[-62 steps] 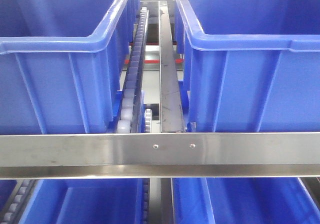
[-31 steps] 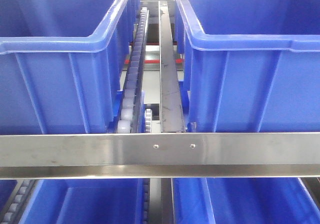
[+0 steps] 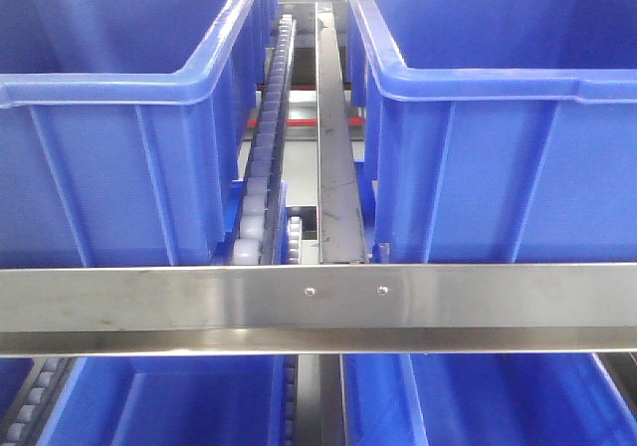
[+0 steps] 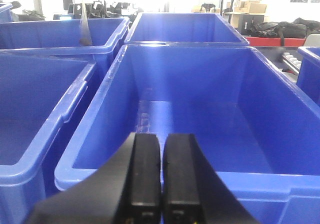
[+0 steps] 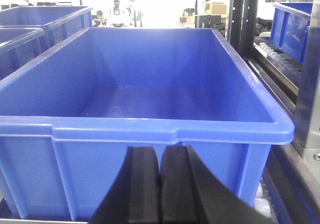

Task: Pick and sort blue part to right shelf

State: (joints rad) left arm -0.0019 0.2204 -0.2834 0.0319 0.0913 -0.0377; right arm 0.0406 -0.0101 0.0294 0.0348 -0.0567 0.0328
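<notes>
No tall narrow blue plastic part appears in any view, so its place cannot be told, and both tools are pressed together on nothing. The left tool (image 4: pixel 161 176) hangs at a deep blue bin (image 4: pixel 280 176); the right tool (image 5: pixel 160 184) faces another bin (image 5: pixel 150 129) on the stainless-steel roller shelf (image 3: pixel 318 302). Searching blind risks grabbing a wrong block or knocking a bin rim.

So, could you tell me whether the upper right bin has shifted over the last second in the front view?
No. The upper right bin sits unchanged against the riveted crossbar.
</notes>
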